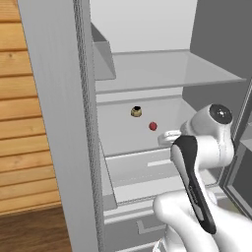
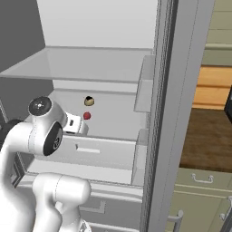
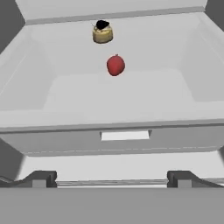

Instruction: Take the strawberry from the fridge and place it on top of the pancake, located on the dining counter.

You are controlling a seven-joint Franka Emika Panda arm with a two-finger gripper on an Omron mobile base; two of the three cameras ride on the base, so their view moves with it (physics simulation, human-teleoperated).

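Note:
The fridge (image 1: 162,69) stands open, showing its pale shelves. On a lower shelf lies the small red strawberry (image 1: 153,126) (image 2: 86,116) (image 3: 115,64). My gripper (image 3: 113,179) is open and holds nothing. It points into the fridge at the shelf's front edge, a short way before the berry. In the hand view the strawberry sits above the middle, between the lines of the two fingertips (image 3: 41,177). The pancake and the dining counter are out of view.
A small brownish-yellow object with a dark top (image 1: 136,111) (image 3: 102,33) rests just behind the strawberry. A glass shelf (image 2: 77,63) hangs above. The drawer front (image 3: 124,135) lies below the shelf. The fridge's side wall (image 1: 54,123) is at left, and pale cabinets (image 2: 199,181) at right.

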